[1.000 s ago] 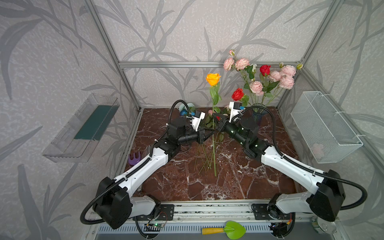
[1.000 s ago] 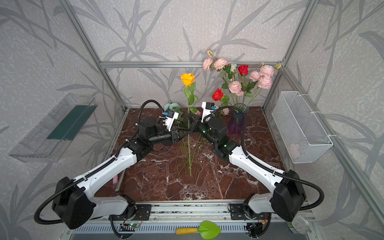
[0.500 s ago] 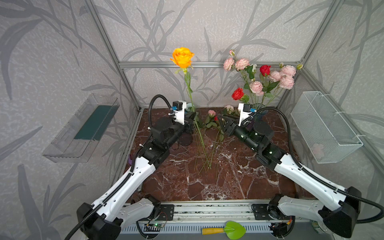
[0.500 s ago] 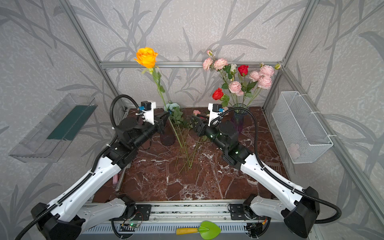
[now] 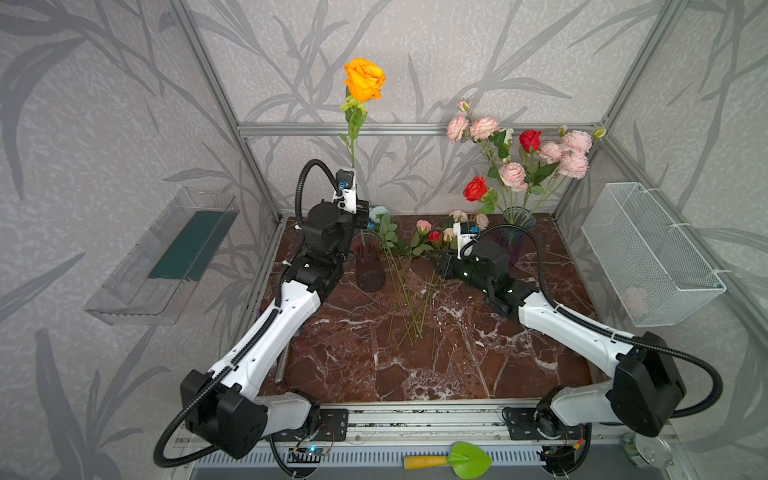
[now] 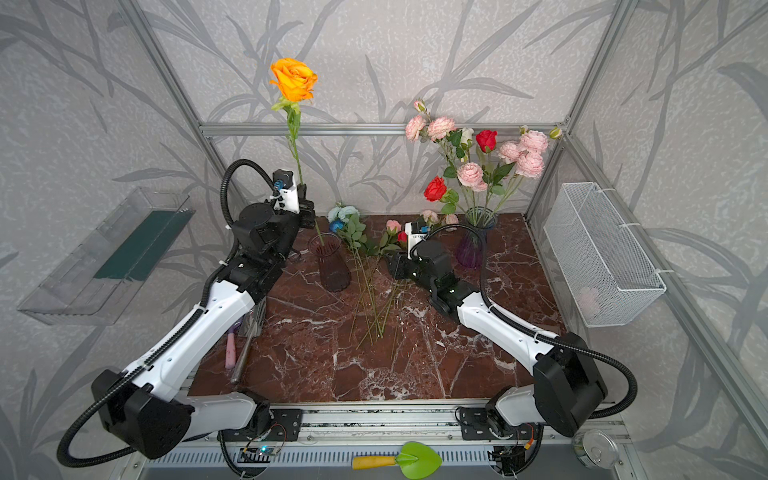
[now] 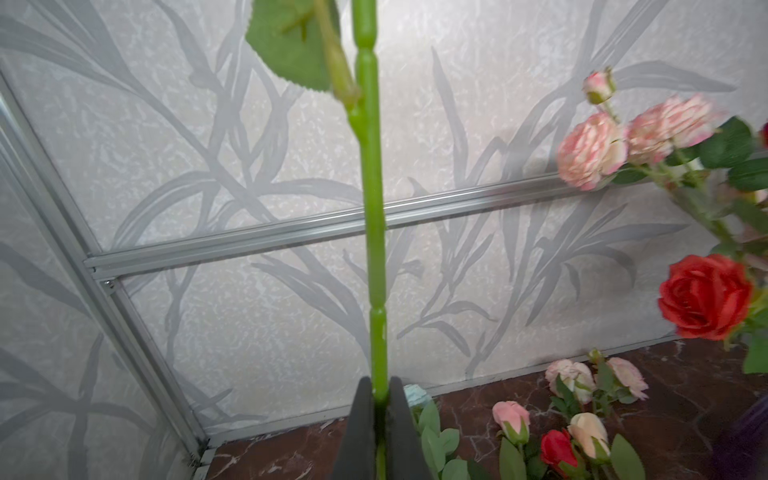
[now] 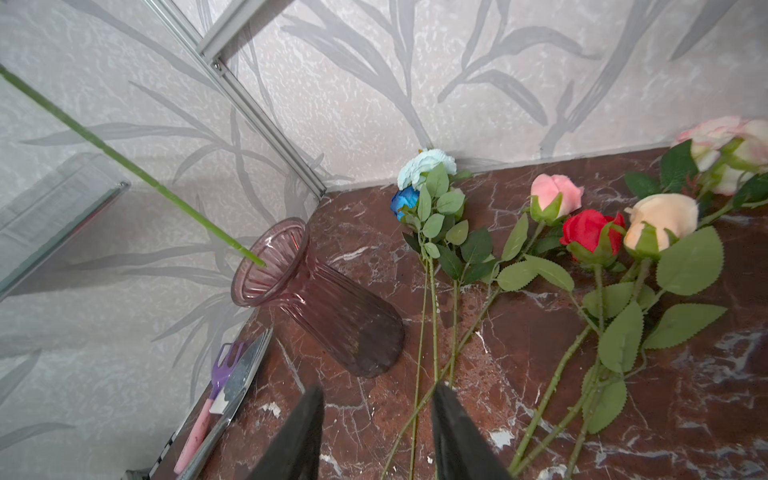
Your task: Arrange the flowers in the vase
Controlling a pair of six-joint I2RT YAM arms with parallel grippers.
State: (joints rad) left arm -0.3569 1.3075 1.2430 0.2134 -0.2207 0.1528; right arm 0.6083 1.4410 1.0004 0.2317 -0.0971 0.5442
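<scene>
The tall fabric rose point(image 5: 364, 85) is vivid orange on a bright green plastic stem point(image 7: 372, 208). The ribbed glass vase point(image 8: 324, 299) is smoky mauve-pink; the other flared glass vase point(image 6: 469, 249) is violet, with frilly pale-pink blooms point(image 5: 513, 174) and scarlet roses point(image 5: 475, 189). The marble bench point(image 5: 374, 353) is red-brown, veined white. Loose flowers: a pale-blue carnation-like bloom point(image 8: 424, 164), a deep-blue rose point(image 8: 405, 201), a pink bud point(image 8: 557, 195), a red bud point(image 8: 590, 228), a peach bud point(image 8: 665, 218), all dark-green-leaved. The wallpapered walls point(image 5: 415, 50) are pale grey with darker grey leaf sprays.

Two vases point(image 5: 369, 272), one orange rose point(image 5: 364, 85), three red roses point(image 5: 475, 188).
</scene>
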